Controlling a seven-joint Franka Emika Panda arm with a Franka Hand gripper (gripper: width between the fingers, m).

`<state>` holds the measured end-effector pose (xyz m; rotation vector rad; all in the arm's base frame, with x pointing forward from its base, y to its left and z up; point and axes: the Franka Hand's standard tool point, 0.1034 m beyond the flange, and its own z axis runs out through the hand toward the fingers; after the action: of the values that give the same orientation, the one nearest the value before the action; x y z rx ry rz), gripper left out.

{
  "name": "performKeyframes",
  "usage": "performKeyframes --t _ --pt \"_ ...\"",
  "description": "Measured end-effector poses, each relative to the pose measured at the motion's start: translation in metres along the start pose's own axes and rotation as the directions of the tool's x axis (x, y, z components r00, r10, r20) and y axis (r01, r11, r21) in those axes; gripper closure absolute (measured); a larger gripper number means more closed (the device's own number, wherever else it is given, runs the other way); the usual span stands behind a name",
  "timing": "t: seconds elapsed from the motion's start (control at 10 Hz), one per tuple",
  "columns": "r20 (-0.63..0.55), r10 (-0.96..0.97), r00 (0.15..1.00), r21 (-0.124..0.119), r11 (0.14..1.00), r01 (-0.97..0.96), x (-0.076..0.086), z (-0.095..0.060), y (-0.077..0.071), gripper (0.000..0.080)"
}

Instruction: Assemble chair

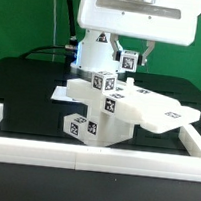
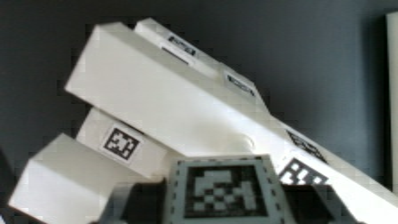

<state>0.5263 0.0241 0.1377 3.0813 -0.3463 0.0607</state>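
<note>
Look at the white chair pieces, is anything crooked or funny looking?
Yes. The chair assembly looks lopsided: its flat backrest sticks far out toward the exterior view's right with nothing under that end, held up only by the seat standing on edge on the other side. Nothing looks broken. The gripper's fingers are closed on a small tagged piece.

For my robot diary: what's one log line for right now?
arm: over chair parts | gripper: closed on small tagged piece | parts: white, tagged, stacked on table

My chair (image 1: 108, 107) was white, its faces patched with black-and-white checker tags (image 2: 121, 143). It sat on a black table (image 1: 25, 86), inside a white rail (image 1: 82, 158), green wall (image 1: 27, 10) behind.
</note>
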Motion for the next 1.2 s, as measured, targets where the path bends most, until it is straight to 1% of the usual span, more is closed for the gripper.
performKeyframes --t 0.2,0.4,0.7,1.0,1.1,1.2 --pt "0.001 -0.005 1.000 -0.013 1.000 0.005 -0.0015 0.0067 -0.0025 0.0512" --pt "-0.007 -0.014 1.000 -0.018 1.000 0.014 -0.0018 0.0097 -0.0058 0.0512" --pt "-0.007 -0.013 1.000 -0.018 1.000 0.013 -0.0015 0.0097 -0.0048 0.0512" --pt "-0.006 -0.011 1.000 -0.015 1.000 0.011 -0.0047 0.0120 -0.0054 0.0512" --pt "-0.012 -0.014 1.000 -0.013 1.000 0.014 -0.0039 0.0119 -0.0060 0.0512" --pt "-0.011 -0.002 1.000 -0.005 1.000 0.002 -0.0039 0.0116 -0.0060 0.0512"
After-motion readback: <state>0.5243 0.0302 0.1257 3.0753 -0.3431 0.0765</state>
